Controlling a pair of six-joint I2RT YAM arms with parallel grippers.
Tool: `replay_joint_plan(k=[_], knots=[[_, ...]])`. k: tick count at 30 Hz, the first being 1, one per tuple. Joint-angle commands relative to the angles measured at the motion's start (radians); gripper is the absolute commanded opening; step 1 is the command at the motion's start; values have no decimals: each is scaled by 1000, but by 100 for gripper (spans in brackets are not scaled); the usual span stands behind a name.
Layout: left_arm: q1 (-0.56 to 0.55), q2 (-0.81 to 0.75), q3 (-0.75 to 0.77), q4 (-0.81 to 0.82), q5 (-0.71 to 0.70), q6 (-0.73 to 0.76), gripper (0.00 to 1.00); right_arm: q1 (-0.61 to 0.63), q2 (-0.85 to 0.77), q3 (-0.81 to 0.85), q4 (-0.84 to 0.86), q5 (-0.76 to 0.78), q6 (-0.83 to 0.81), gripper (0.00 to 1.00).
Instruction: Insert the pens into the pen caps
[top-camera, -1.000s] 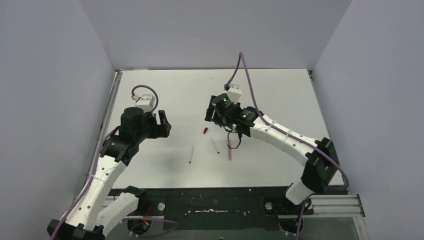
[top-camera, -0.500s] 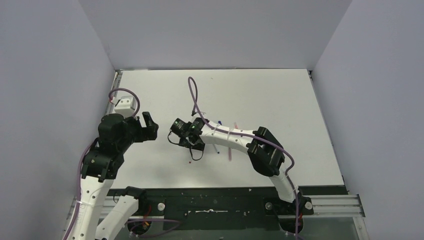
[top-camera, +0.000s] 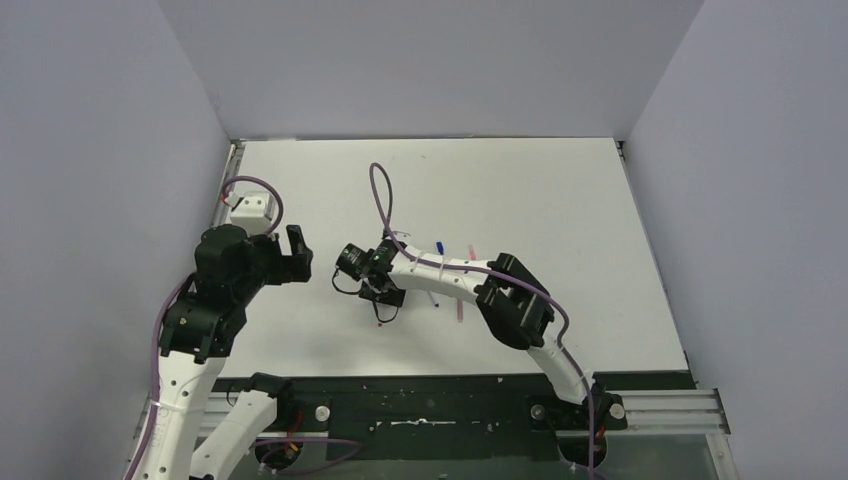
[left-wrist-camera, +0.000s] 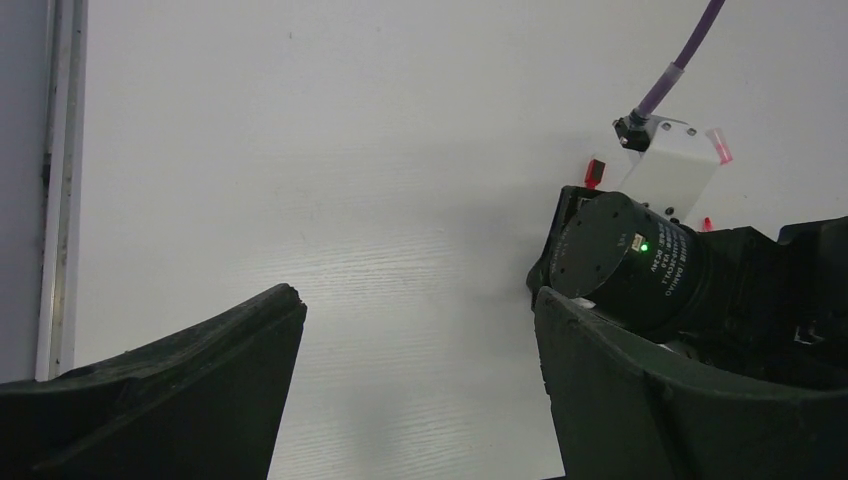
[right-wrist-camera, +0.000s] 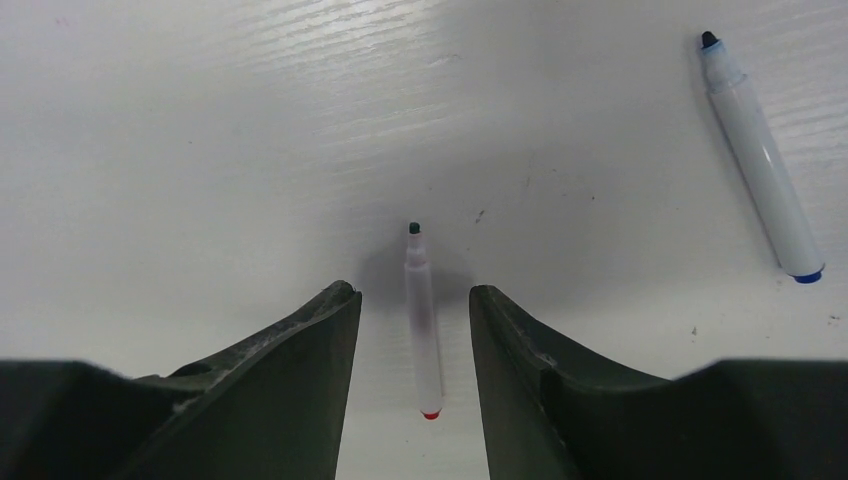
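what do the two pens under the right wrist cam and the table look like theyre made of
Red-ended pen: likely plastic, with a smooth whitish barrel and a coloured end plug. Blue-ended pen: probably the same plastic, smooth with a slight sheen along the barrel. Table: white and matte, with fine streaks like wood grain; possibly laminate or painted board.

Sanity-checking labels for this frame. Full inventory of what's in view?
red-ended pen: 1, white barrel, flat on table between right fingers
blue-ended pen: 1, white barrel, flat on table beside it
pink pen: 1, on table by right arm
red cap: 1, on table near right wrist
blue cap: 1, on table behind right arm
pink cap: 1, beside blue cap
table: 1, white
cables: purple, on both arms
left gripper: black fingers open, empty
right gripper: black fingers open, straddling red-ended pen
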Motion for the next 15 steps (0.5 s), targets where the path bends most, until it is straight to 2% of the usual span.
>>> replay_joint_plan(k=[1,6,8,11,12,14,15], knots=[[-1,2,48,-7,-2,23,83,-5,30,57,-1,-3,13,46],[-7,7,34,1,-5,26,83,-13,66,75,17,-19,-10,43],[-9,5,29,1,-11,28,83,-17,80,87,7,-26,-22,33],[-16,6,26,1,-22,30,84,-23,97,90,-7,-41,-46,25],[-18,5,27,1,-24,30,84,-24,103,93,-14,-43,-56,20],[-21,5,24,2,-32,31,84,-28,116,99,-20,-54,-82,0],[-22,4,23,1,-35,31,85,-32,121,102,-29,-58,-91,0]])
